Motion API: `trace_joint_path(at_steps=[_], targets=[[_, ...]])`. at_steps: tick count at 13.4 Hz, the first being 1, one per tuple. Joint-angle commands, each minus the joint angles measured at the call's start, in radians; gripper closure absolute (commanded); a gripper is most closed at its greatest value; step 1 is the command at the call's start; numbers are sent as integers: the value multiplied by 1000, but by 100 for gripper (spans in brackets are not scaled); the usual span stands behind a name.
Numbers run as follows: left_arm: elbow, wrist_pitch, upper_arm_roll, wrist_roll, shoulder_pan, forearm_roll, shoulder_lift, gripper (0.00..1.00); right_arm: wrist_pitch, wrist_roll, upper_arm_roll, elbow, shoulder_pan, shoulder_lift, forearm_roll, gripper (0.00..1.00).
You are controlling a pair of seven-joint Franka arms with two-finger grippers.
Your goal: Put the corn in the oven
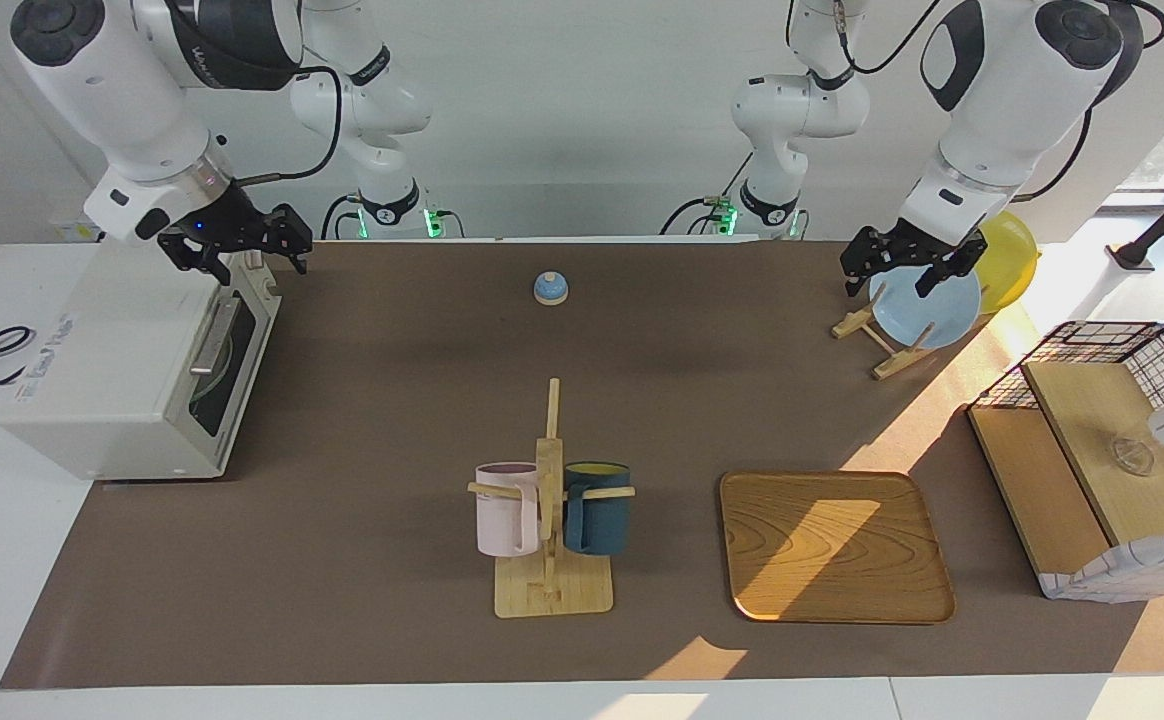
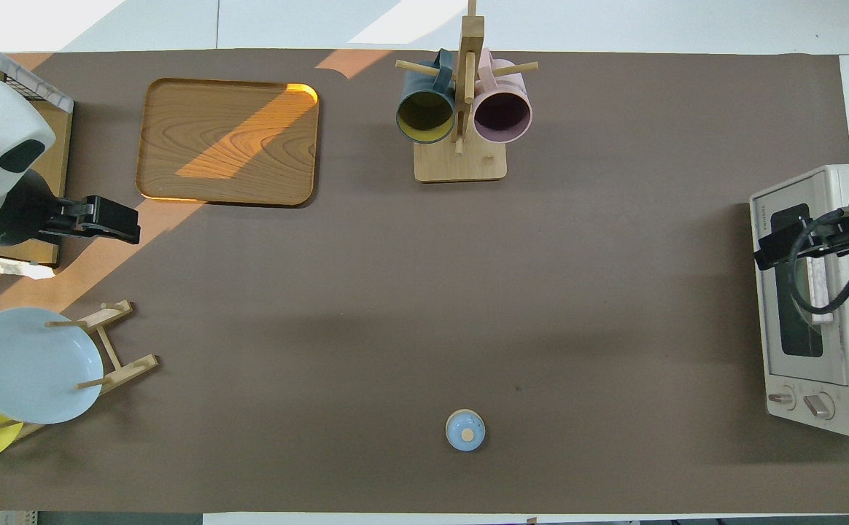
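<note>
The oven (image 1: 122,370) stands at the right arm's end of the table, its dark glass door (image 1: 227,355) closed; it also shows in the overhead view (image 2: 833,364). No corn is in view anywhere. My right gripper (image 1: 237,250) hangs open and empty over the top front edge of the oven, and it also shows in the overhead view (image 2: 778,251). My left gripper (image 1: 897,268) waits open and empty above the table between the blue plate (image 1: 927,305) and the wooden tray at the left arm's end, and it also shows in the overhead view (image 2: 114,222).
A mug stand (image 1: 550,560) holds a pink mug (image 1: 505,510) and a dark blue mug (image 1: 597,508). A wooden tray (image 1: 832,545) lies beside it. A wire basket (image 1: 1102,470) with boards, a yellow plate (image 1: 1010,255) and a small blue bell (image 1: 550,288) are also here.
</note>
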Motion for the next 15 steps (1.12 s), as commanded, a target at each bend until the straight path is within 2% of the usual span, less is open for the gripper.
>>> trace_joint_path(at_steps=[1,15], targets=[[-36,19,1,4,1,18,-32,0,-42,23,0,70,-10,53,-14,0],[-36,19,1,4,1,18,-32,0,-33,23,11,66,-10,46,-13,0]])
